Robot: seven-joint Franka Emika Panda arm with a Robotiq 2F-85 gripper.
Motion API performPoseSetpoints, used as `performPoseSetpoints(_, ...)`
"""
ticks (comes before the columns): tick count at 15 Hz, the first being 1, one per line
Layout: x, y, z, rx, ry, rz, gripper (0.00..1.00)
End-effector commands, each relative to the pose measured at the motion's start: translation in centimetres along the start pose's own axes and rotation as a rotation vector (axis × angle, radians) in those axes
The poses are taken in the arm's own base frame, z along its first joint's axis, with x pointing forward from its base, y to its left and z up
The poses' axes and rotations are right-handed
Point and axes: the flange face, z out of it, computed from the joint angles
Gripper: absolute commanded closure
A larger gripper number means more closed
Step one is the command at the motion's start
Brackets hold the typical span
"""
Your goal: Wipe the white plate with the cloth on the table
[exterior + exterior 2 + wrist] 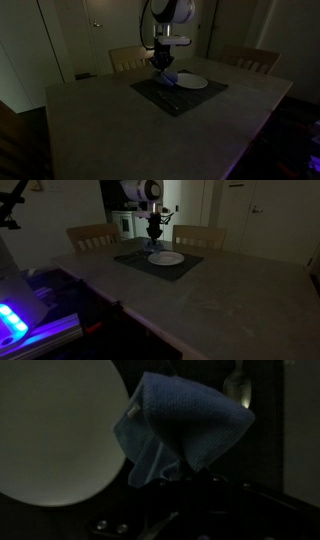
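The room is dim. At the left, the table presents a wide, pale stretch of top. Behind its far edge stands a wooden chair. Moving right, a dark rectangular placemat lies on the far half of the table, set at an angle to the edges. The robot arm descends over the left part of this placemat, with the gripper pointing straight down. The cloth hangs directly below the gripper as a small bluish bundle, close above the placemat; contact with the mat cannot be confirmed from the exterior views. The white plate lies flat on the placemat just to the right of the cloth, and it carries nothing. A second chair stands at the far right. In the wrist view, the plate fills the left side, and the cloth occupies the centre as a bunched blue-grey shape that narrows toward the gripper, its left edge overlapping the plate rim in the picture. The fingers are lost in shadow, but the pinched drape of the fabric indicates that the jaws are closed on the cloth. A metallic spoon shows at upper right.
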Motion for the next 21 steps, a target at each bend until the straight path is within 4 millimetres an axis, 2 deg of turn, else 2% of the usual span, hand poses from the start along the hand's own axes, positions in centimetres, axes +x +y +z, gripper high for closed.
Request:
performPoseSetpoints(1,0.1,-1.5,1.7,0.029,-0.042,-0.108,0.98)
performPoseSetpoints(3,0.0,-2.2,2.7,0.036,-0.042,-0.142,0.98)
performPoseSetpoints(5,0.6,-2.4,2.8,0.025,-0.024,-0.132,0.98)
performPoseSetpoints(7,1.5,-2.4,1.8,0.003,0.006,-0.135,0.98)
performPoseSetpoints(11,3.4,-2.6,-1.6,-0.067,0.071,-0.192,0.98)
performPoseSetpoints(15,4.5,-4.7,-3.5,-0.061,0.118,-0.241,0.98)
performPoseSetpoints(17,4.5,-5.8,-3.3,-0.043,0.123,-0.253,0.98)
performPoseSetpoints(21,3.8,-6.9,-0.6,-0.023,0.068,-0.255,0.98)
